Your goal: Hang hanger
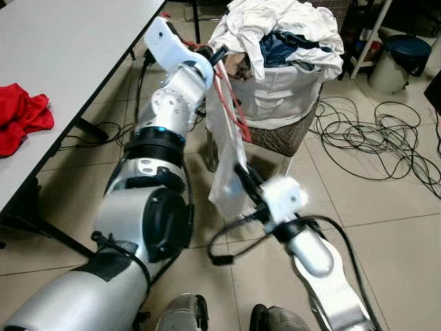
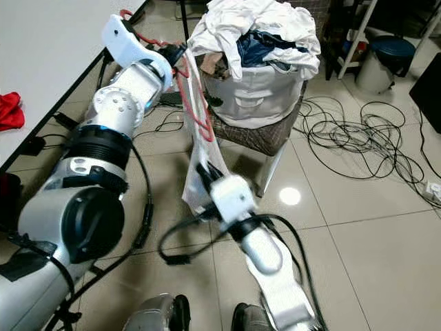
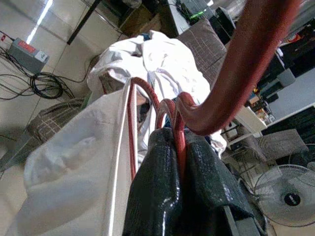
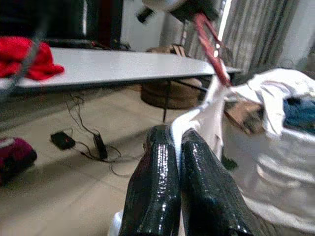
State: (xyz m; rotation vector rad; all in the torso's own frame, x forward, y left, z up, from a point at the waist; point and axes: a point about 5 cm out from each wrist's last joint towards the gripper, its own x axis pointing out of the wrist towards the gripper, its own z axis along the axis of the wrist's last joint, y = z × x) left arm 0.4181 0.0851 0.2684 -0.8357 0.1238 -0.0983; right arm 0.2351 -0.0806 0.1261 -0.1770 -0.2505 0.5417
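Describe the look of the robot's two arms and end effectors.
Both arms have glossy silver shells with black joint bands. The left arm is bulky with black cables alongside; the right arm trails a looping black cable. Each white wrist housing carries an end effector with two long black textured fingers.

The hanger (image 1: 231,103) at upper centre is red, and the garment (image 1: 226,148) hanging from it is white. Both grippers, left (image 3: 178,162) and right (image 4: 176,147), have glossy black fingers on silver arms with white wrist housings. The laundry basket (image 1: 279,96) at upper right is off-white, heaped with white and dark blue clothes, on a brown checked stool (image 1: 282,138). A red cloth (image 1: 21,117) lies on the pale grey table (image 1: 69,48) at the left edge. Black cables (image 1: 379,145) coil on beige floor tiles (image 1: 386,255). The bin (image 1: 396,62) at far upper right is cream with a dark blue lid.
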